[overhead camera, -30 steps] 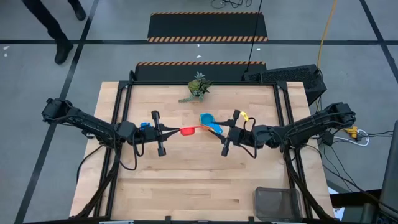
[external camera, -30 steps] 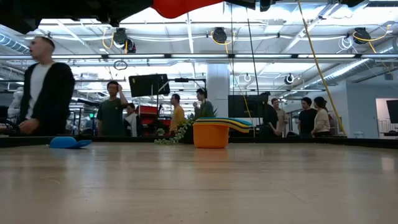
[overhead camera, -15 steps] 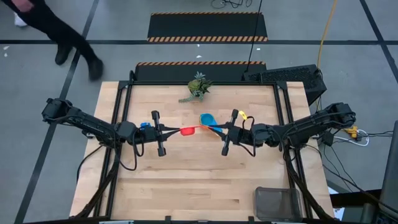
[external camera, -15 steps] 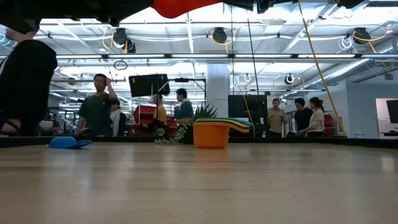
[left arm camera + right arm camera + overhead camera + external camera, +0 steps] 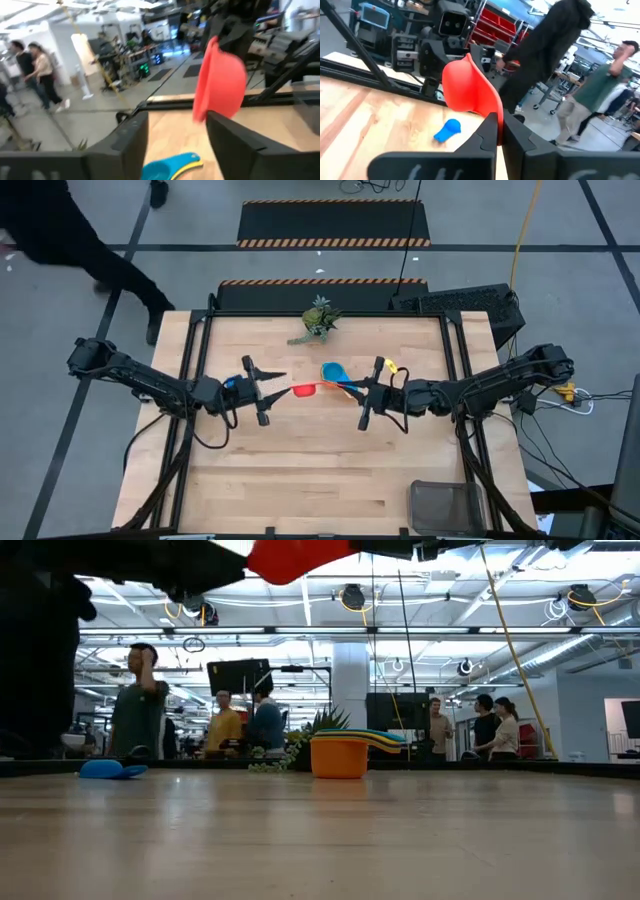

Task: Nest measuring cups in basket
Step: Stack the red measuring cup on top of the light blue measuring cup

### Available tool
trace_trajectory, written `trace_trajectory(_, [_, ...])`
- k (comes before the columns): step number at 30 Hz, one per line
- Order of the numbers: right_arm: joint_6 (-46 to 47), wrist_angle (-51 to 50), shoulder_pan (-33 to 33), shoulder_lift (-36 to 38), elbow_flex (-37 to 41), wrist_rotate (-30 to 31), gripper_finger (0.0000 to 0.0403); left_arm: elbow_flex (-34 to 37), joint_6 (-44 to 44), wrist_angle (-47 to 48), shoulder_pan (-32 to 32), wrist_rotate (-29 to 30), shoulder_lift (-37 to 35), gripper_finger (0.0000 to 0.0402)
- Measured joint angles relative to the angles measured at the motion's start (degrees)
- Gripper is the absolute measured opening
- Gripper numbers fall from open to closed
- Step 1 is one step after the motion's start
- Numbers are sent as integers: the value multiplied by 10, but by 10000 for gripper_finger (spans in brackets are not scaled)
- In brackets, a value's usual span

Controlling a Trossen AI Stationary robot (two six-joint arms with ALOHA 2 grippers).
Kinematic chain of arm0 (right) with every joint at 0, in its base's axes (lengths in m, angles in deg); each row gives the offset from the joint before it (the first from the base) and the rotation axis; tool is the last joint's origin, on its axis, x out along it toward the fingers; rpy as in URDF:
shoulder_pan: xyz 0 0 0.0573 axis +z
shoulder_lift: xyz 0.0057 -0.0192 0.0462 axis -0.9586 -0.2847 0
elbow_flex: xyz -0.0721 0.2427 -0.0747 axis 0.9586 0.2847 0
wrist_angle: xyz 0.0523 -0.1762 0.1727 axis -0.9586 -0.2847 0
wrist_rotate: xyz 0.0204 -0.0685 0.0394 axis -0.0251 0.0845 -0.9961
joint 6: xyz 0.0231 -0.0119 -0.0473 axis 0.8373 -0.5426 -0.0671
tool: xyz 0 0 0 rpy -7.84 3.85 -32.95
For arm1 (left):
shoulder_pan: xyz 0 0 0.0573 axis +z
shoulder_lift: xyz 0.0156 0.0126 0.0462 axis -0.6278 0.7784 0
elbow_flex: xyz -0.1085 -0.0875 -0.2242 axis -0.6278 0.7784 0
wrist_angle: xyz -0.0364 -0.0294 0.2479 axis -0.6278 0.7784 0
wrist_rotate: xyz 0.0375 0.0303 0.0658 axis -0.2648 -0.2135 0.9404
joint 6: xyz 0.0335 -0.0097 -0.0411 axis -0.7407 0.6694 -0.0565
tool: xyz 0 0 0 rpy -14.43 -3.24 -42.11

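Two claws meet above the middle of the desk [image 5: 300, 470], with a red cup [image 5: 304, 390] held in the air between them. The right claw [image 5: 369, 393] pinches the cup's handle (its wrist view shows both fingers closed on the flat handle, bowl pointing away). The left claw [image 5: 262, 387] stands spread open just beside the bowl, touching nothing.

Other cups sit near the red cup: a stack [image 5: 338, 376] of orange, yellow, green and light blue ones just behind it, and a dark blue cup [image 5: 232, 382] beside the left arm's wrist. The basket [image 5: 446, 504] lies well apart from the red cup, at the desk's front right corner, and appears empty. A plant sprig [image 5: 316, 320] sits near the desk's back edge.

Risk lies mostly in the thin grip: pinched only by its handle, the cup could swivel or slip during the long carry to the basket. Swinging the right arm back could also clip the stack.
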Motion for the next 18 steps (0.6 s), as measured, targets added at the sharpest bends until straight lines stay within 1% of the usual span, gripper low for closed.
trace_trajectory(3, [-9, -38, 12, 18, 0, 40, 1, 0, 14, 10, 0, 9, 0, 234])
trace_trajectory(5, [-17, -63, 21, 31, 0, 65, 1, 0, 21, 9, 0, 9, 0, 246])
trace_trajectory(7, [-23, -91, 31, 45, 0, 88, 1, 0, 26, 9, 1, 11, 0, 249])
trace_trajectory(11, [-29, -133, 51, 70, 0, 122, 0, 0, 39, 10, 6, 19, 0, 239])
trace_trajectory(15, [-37, -171, 67, 89, 0, 139, 0, 0, 55, 14, 15, 19, 0, 222])
trace_trajectory(18, [-63, -184, 75, 100, 0, 140, 0, 0, 70, 25, 21, 19, 0, 209])
